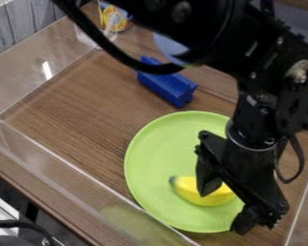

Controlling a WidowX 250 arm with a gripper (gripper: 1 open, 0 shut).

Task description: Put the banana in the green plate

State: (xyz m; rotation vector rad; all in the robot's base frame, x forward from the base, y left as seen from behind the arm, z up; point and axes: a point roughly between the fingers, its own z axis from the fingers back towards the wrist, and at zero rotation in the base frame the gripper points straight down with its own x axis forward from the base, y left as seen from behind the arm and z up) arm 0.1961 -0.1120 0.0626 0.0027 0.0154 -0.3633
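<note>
— One thing worries me: the small curved yellow plastic banana lies on the big round lime-green plate, but on the near right part, toward the rim, and the black tool hangs right over it.

— Is the tool gripping it?

— Not as far as I can see. The jaws stand apart, one dark finger just beside the fruit and the other off to the right. The banana looks as if it rests on the plate on its own, though the finger hides part of it, so I cannot say whether they touch.

— So what could go wrong?

— If the arm swings sideways before it lifts clear, I reckon that finger could clip the banana. It is smooth and the plate is shallow, so a nudge might skid it over the low rim onto the wooden worktop. A straight rise looks safest.

— Anything else nearby?

— Some things, all well apart. A blue rectangular block sits on the worktop beyond the plate, and a yellow-labelled can stands further back. A clear plastic wall runs around the left and near sides. Nothing stands above the tool except its own bulky arm, so upward seems free.
</note>
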